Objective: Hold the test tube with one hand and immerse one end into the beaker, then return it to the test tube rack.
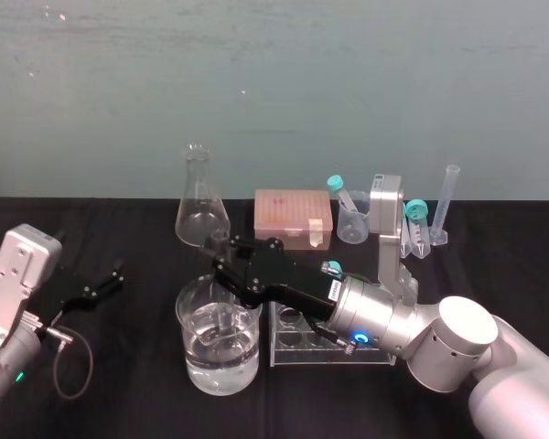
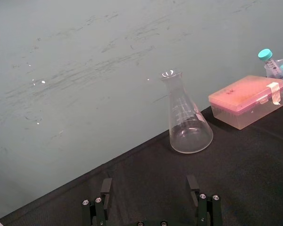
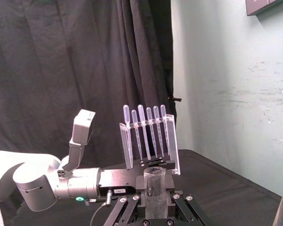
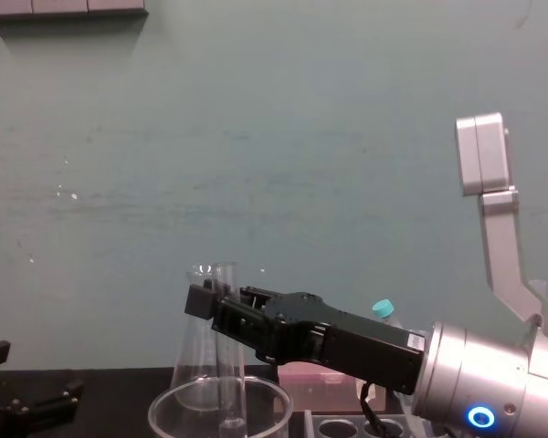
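Table and wall: a black table [image 1: 119, 393] runs back to a teal wall [image 1: 256, 73].
Head view: the right gripper [image 1: 221, 261] reaches leftward over the beaker [image 1: 185, 306], clenched on the tube [image 1: 218, 241]. The tube stands about upright with its lower end down inside the glass, at or just in the water; the depth is hard to tell. The rack [image 1: 297, 340] sits just beside the beaker, on its right. The left gripper [image 1: 105, 282] lies parked well off to the left, jaws spread and empty.
Step in hand: dipping, by my judgement. Keep the tube vertical and central, off the beaker wall. Lower it slowly until the round end is plainly wet, with a grip that is firm but not crushing. Then lift straight up clear of the rim before swinging toward the rack.
Chest view: from the side it gives what the head view cannot, namely how plumb the tube [image 4: 226, 356] hangs. It also shows the jaws pinching it high, near the open mouth and well above the rim. The water level cannot be read here.
Right wrist view: looks at the tube's mouth [image 3: 154, 175], seated square between the jaws. A pipette stand [image 3: 148, 136] and the left arm lie beyond.
Left wrist view: confirms the spread, empty jaws, which face a flask [image 2: 188, 117] and a pink box [image 2: 245, 101].
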